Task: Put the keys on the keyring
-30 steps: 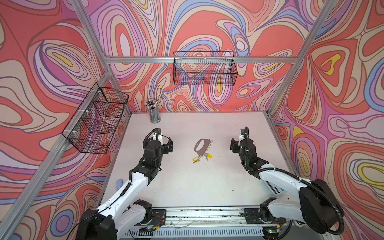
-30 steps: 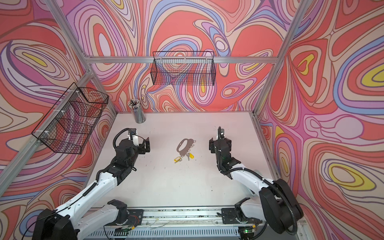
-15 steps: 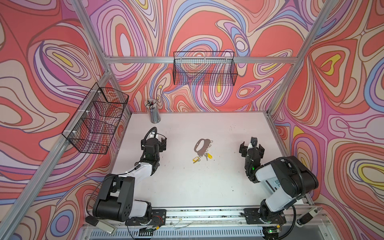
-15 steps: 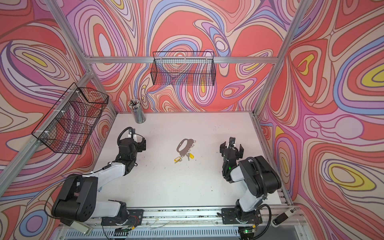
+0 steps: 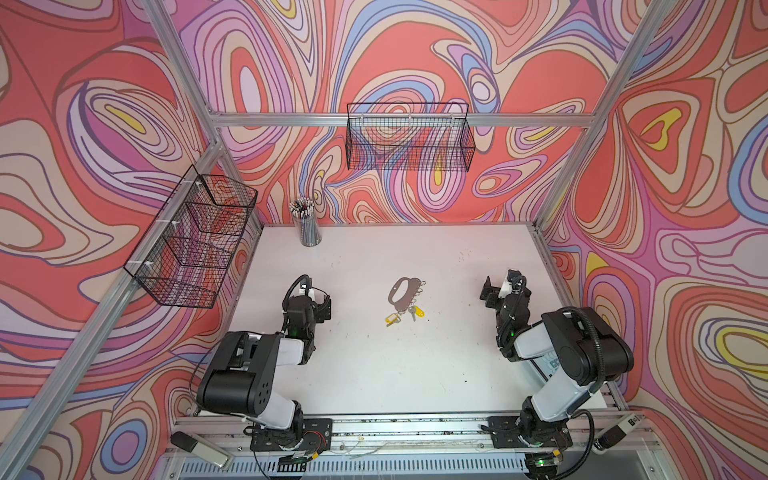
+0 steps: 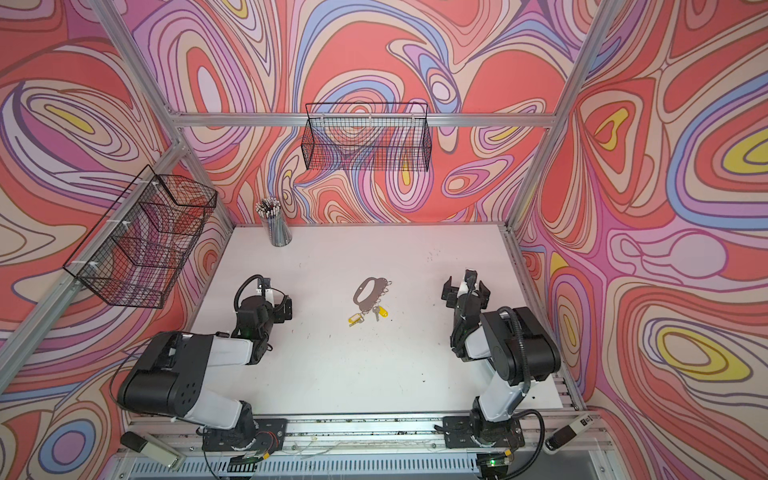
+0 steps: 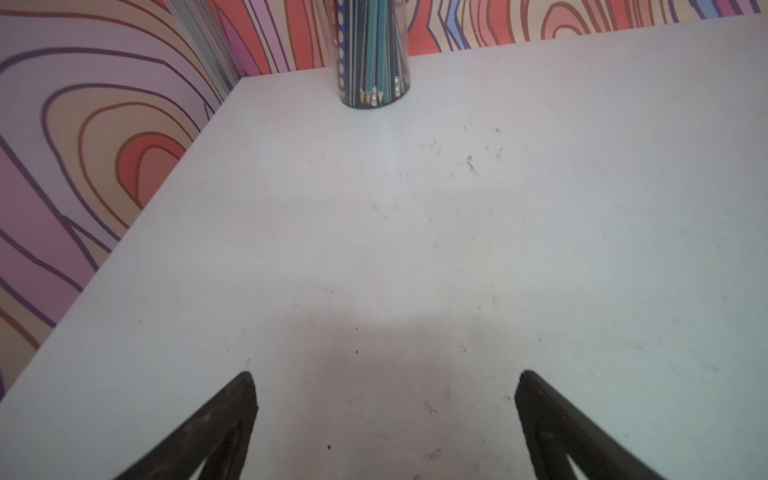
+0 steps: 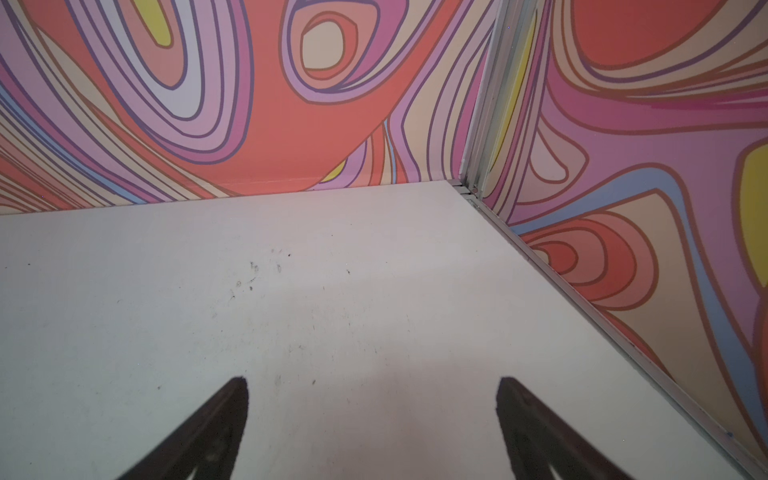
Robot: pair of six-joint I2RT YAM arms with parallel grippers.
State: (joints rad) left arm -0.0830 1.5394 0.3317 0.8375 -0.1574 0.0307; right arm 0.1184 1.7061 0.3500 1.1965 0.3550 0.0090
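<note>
Wire baskets hang on the wall at the left of both top views, and a cup of pencils stands at the table's far left corner. The left gripper sits low over bare tabletop, left of centre, with its jaws spread wide and nothing between them. Near the middle of the table lies the keyring, a flat grey plate with an oval cut-out and small wire rings along its right edge. The keys lie at its lower end, touching it, a yellow tag on either side. Whether they are hooked to the plate is too small to tell. At the right, the right gripper is likewise spread and empty, well apart from the keys. By the look of them, the keys are light, stiff and thin, likely to slide on the smooth top rather than lift. The thicker plastic tags probably offer the surer hold. The plate would best be pinned or taken by the rim of its cut-out.
</note>
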